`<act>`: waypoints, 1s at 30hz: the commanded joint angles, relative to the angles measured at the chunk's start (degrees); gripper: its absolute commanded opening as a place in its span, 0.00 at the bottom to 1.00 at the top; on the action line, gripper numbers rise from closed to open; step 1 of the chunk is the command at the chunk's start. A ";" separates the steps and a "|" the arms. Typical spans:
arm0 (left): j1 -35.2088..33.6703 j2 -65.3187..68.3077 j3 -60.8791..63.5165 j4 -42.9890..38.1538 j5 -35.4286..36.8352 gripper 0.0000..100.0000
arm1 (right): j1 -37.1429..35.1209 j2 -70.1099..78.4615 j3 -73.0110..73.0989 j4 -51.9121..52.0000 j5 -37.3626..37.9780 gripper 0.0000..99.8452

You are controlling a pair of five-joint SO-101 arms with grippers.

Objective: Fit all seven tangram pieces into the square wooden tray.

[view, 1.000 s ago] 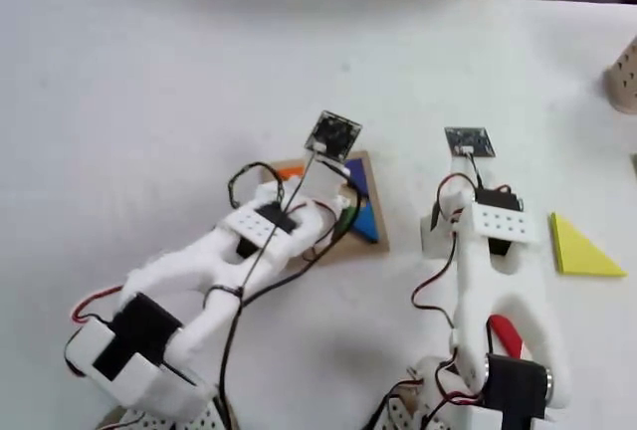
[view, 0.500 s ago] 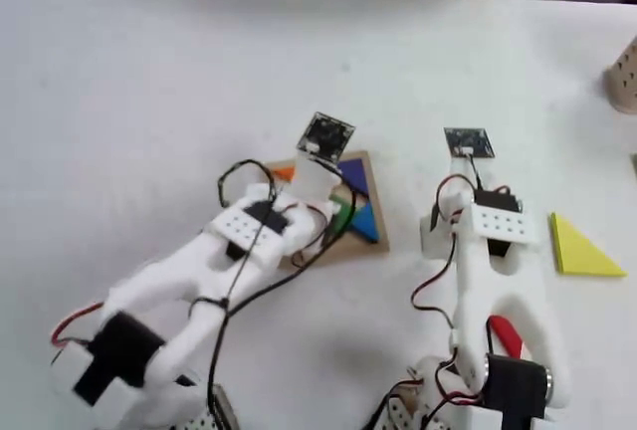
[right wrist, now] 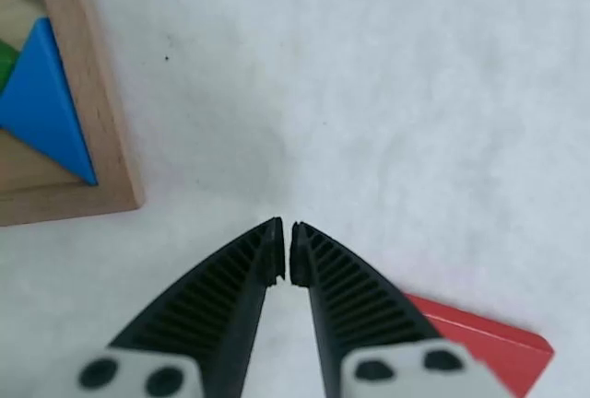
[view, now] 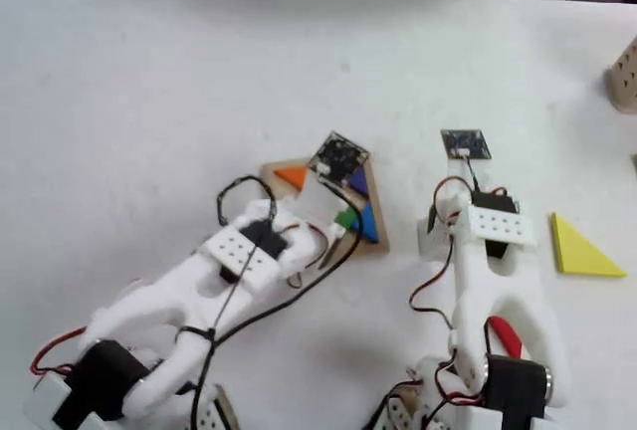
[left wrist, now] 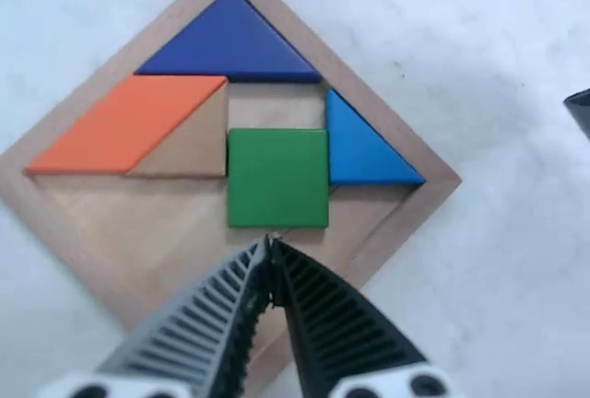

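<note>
Hovering over the square wooden tray (left wrist: 362, 99), the left gripper (left wrist: 273, 249) has its fingers pressed together with nothing between them, its tip above bare wood just beside the green square (left wrist: 277, 177). Five pieces sit inside: that square, a dark blue triangle (left wrist: 230, 43), an orange parallelogram (left wrist: 129, 122), a small tan triangle, and a light blue triangle (left wrist: 364, 149) touching the square's side. Over to the right gripper (right wrist: 286, 252): pinched together, empty, above the table (right wrist: 415, 94) between the tray's corner and a red piece (right wrist: 484, 347). A yellow triangle (view: 582, 248) lies on the table, well apart from the tray.
</note>
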 commanded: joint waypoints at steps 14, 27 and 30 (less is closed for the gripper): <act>2.86 18.15 -15.74 0.00 4.13 0.02 | -0.04 -2.42 -0.44 -0.40 0.79 0.02; -0.31 26.07 -25.58 -0.97 4.40 0.02 | -0.04 -2.42 -0.44 -0.22 0.79 0.02; -2.24 23.78 -25.14 -0.97 4.40 0.02 | -0.04 -2.42 -0.44 -0.22 0.79 0.02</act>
